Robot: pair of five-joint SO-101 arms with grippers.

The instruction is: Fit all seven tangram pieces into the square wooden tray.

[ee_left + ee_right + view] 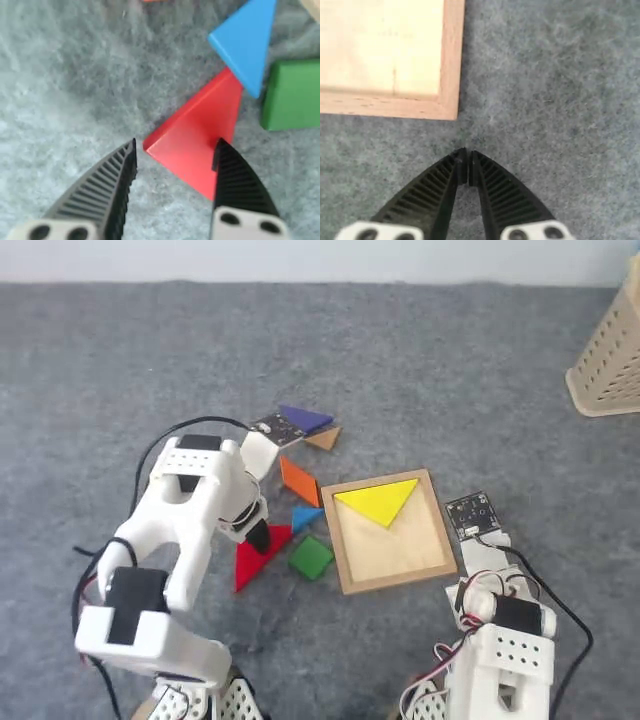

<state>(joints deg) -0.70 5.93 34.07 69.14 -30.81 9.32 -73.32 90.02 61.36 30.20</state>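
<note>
1. While its two black fingers stand wide apart, the left hand straddles one corner of the red wooden triangle, which lies on the grey felt tabletop outside the tray.
2. The right hand is pinched closed on nothing, just off a corner of the square wooden tray.
3. One piece lies in the tray: a yellow wooden triangle, along the rim farthest from the arms.
4. A small blue triangle and a green square sit just beside the red triangle; the left wrist view cuts off the square.
5. From above, the left arm hides part of the red triangle and of the dark purple piece; an orange piece and a tan triangle lie near.
</note>
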